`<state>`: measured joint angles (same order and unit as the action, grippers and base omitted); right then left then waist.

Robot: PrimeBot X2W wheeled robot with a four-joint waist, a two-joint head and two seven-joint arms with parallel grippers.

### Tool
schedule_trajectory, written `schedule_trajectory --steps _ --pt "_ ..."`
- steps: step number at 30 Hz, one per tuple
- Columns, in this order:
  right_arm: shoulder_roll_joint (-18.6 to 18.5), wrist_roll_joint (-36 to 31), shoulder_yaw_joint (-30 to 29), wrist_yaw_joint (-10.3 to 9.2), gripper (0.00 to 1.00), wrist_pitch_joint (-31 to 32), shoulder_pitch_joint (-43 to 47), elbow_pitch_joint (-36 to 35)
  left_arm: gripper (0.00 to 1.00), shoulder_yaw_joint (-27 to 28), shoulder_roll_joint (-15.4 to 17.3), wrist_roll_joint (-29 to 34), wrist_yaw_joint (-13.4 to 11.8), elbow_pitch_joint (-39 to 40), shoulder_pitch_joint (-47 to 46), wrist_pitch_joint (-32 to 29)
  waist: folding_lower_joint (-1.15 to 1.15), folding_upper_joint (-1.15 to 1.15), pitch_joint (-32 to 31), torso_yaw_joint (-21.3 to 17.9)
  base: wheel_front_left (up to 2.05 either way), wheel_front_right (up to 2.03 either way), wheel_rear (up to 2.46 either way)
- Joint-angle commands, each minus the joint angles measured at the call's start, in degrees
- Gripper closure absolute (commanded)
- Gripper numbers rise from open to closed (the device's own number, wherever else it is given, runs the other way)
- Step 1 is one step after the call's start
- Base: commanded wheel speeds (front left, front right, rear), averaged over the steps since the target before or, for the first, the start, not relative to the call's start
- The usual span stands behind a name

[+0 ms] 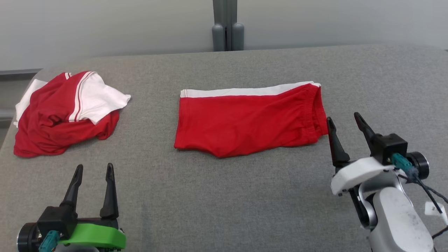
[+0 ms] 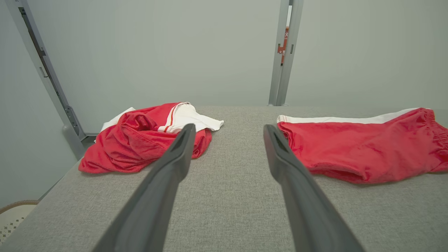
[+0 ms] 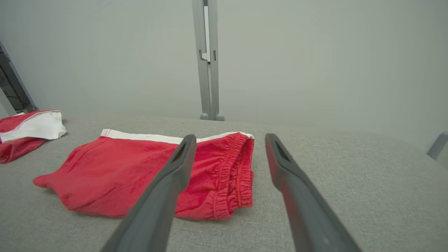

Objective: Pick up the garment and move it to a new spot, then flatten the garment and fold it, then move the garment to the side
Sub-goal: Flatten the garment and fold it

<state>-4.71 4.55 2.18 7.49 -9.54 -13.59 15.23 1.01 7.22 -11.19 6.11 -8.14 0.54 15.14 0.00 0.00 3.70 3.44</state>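
Folded red shorts [image 1: 248, 122] centred on worktop [image 1: 224, 203], crumpled red-white garment [image 1: 66, 112] at left; left tool [image 1: 94, 166] and right tool [image 1: 343, 117] both spread, empty, arms cut off below.

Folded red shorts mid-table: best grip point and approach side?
Probably the gathered waistband end of the folded red shorts, approached from the robot's right by the open right gripper. That elastic edge bunches the layers, looks thicker than the rest, and lies nearest that gripper.

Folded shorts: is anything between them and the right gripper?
Nothing visible. The open right gripper is right beside the waistband end of the folded shorts. The crumpled shirt lies apart, at the left end of the table.
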Motion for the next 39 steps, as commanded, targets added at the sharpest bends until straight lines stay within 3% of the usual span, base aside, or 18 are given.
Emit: schedule_trajectory --steps 1,12,26,27,28,29,30,39 --pt "-0.4 -0.7 -0.3 0.01 0.0 0.6 -2.6 2.4 0.0 -0.3 -0.4 0.3 0.4 -0.2 -1.5 0.0 0.0 0.0 2.2 2.1 0.0 0.0 0.0" --pt "-1.8 -4.1 -5.6 0.01 0.0 -0.5 -18.2 25.1 0.0 -3.0 -2.5 0.7 1.1 -1.9 -7.2 0.0 0.0 0.0 9.4 7.4 0.0 0.0 0.0" --pt "-0.6 -4.6 -12.0 0.01 0.0 -4.3 -24.1 45.4 0.0 -3.4 -3.6 1.3 1.4 -3.6 -9.6 0.0 0.0 0.0 11.2 8.1 0.0 0.0 0.0" --pt "-0.4 -4.2 -12.1 0.01 0.11 -4.4 -24.5 46.3 0.0 -3.5 -3.6 1.3 1.4 -3.6 -9.7 0.0 0.0 0.0 11.3 8.2 0.0 0.0 0.0" --pt "-0.2 -3.6 -12.2 0.01 0.62 -4.5 -24.9 47.2 0.0 -3.6 -3.7 1.3 1.4 -3.7 -9.8 0.0 0.0 0.0 11.4 8.3 0.0 0.0 0.0" --pt "-0.1 -3.2 -12.3 0.01 0.92 -4.7 -25.2 47.7 0.0 -3.6 -3.6 1.3 1.4 -3.7 -9.9 0.0 0.0 0.0 11.5 8.4 0.0 0.0 0.0" --pt "-0.2 -3.1 -12.2 0.01 1.0 -4.8 -25.5 48.2 0.0 -3.6 -3.6 1.3 1.4 -3.8 -9.8 0.0 0.0 0.0 11.4 8.4 0.0 0.0 0.0" --pt "-5.3 -0.6 -10.5 -0.07 1.0 -5.6 -24.0 46.7 0.0 -1.7 -3.4 1.8 1.4 -3.9 -7.0 0.0 0.0 0.0 8.6 5.7 0.0 0.0 0.0"
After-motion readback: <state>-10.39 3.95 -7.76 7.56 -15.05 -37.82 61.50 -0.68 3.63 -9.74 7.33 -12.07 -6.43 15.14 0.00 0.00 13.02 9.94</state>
